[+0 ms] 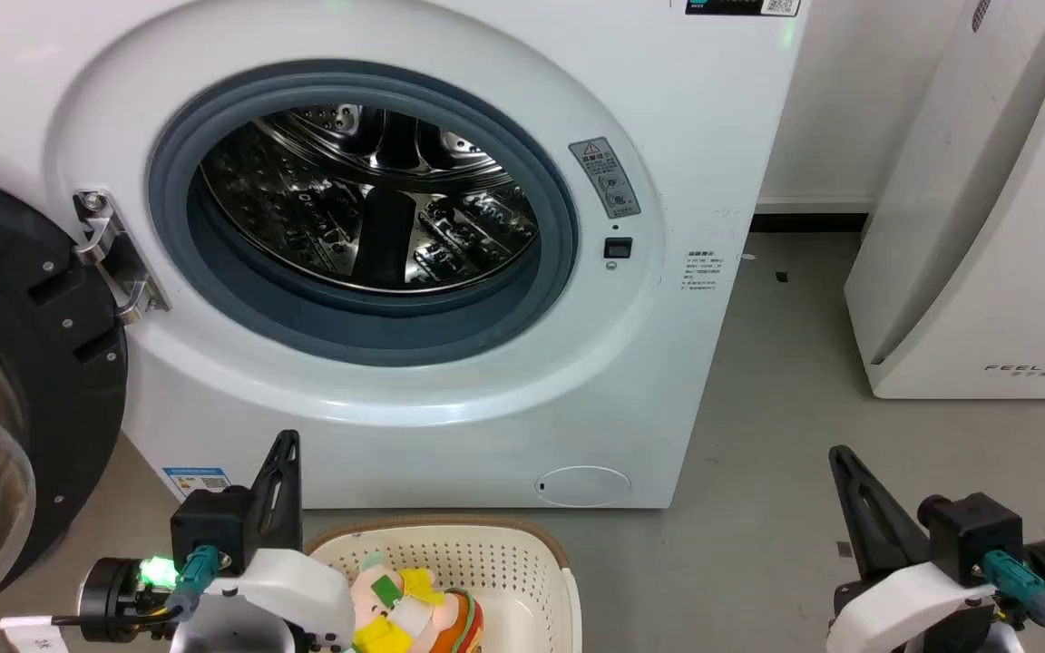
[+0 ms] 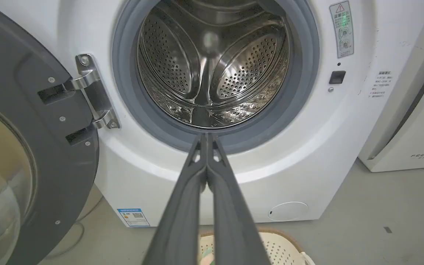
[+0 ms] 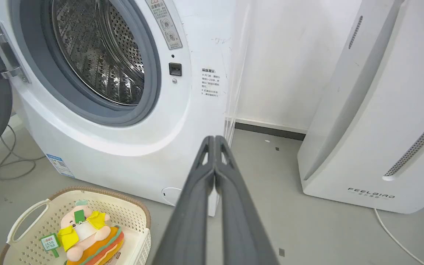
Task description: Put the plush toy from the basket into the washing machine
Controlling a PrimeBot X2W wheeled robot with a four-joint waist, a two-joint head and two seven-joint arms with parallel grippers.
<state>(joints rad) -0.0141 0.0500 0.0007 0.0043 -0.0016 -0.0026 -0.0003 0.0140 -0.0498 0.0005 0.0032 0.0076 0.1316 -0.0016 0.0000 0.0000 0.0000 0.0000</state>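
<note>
Left claw (image 1: 285,453): the fingers are pressed flat together, closed on themselves. It is raised over the left part of the basket. In the left wrist view (image 2: 207,138) the tips line up with the lower lip of the door seal.
Right claw (image 1: 842,458): the fingers are together in the same way and grip no object. It sits above bare floor, well right of the basket. In the right wrist view (image 3: 215,140) it points at the washer's right front corner.
Plush toy (image 1: 405,608): it lies inside the basket, a pink figure in yellow on an orange hamburger, with a green tag beside it (image 3: 83,235). It is apart from both claws.
Basket (image 1: 450,528): it stands on the floor just in front of the washer's base. Its brown rim (image 3: 98,191) is near the white front panel, and a loop handle is at one end. In the head view the left arm's pale housing covers the basket's left edge.
Washing machine (image 1: 722,136): the grey door seal (image 1: 169,245) rings an open mouth, with the steel drum (image 1: 368,199) in plain sight. The mouth's lower lip sits well above the basket rim.
Door (image 1: 14,363): it stands wide open on its hinge at the left and closes off that side.
Floor (image 1: 758,408): an open grey strip runs from the washer's right edge to the white FEELBIRD appliance (image 1: 985,227) and back to the dark skirting at the wall.
Cables (image 3: 9,173): they lie loose on the floor below the door.
</note>
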